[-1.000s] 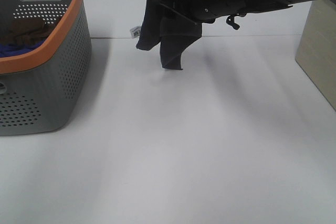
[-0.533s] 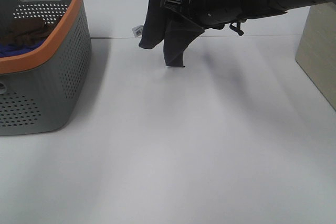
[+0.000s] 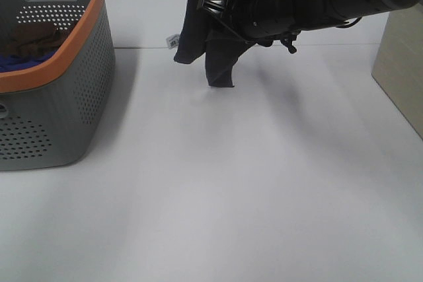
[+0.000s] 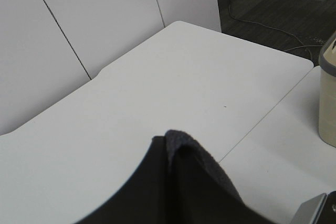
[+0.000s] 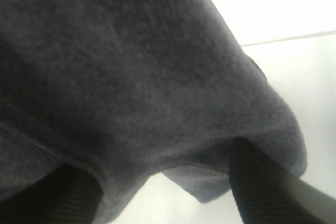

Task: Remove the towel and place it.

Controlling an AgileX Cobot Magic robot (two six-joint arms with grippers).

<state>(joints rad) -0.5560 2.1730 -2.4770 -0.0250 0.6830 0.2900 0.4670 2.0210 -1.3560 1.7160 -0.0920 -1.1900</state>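
The dark navy towel (image 3: 211, 31) hangs in the air at the back middle and runs up past the top edge of the exterior view. Its white tag (image 3: 172, 41) shows at its left corner. In the left wrist view the towel (image 4: 184, 192) bunches up where my left gripper's fingers would be and hides them, and it hangs from that grip. My right gripper (image 3: 213, 6) reaches across from the right to the towel. In the right wrist view its fingers (image 5: 79, 195) stand wide apart with the towel (image 5: 131, 66) spread between and over them.
A grey basket with an orange rim (image 3: 66, 97) stands at the left, holding a brown cloth (image 3: 30, 36) and a bright blue cloth (image 3: 16, 61). A beige box (image 3: 400, 57) stands at the right edge. The white table (image 3: 231, 183) spreads below the towel.
My right arm has dropped and tilted, its gripper closing in on the hanging towel. The towel has swung slightly and its lower folds shifted. The basket has not moved.
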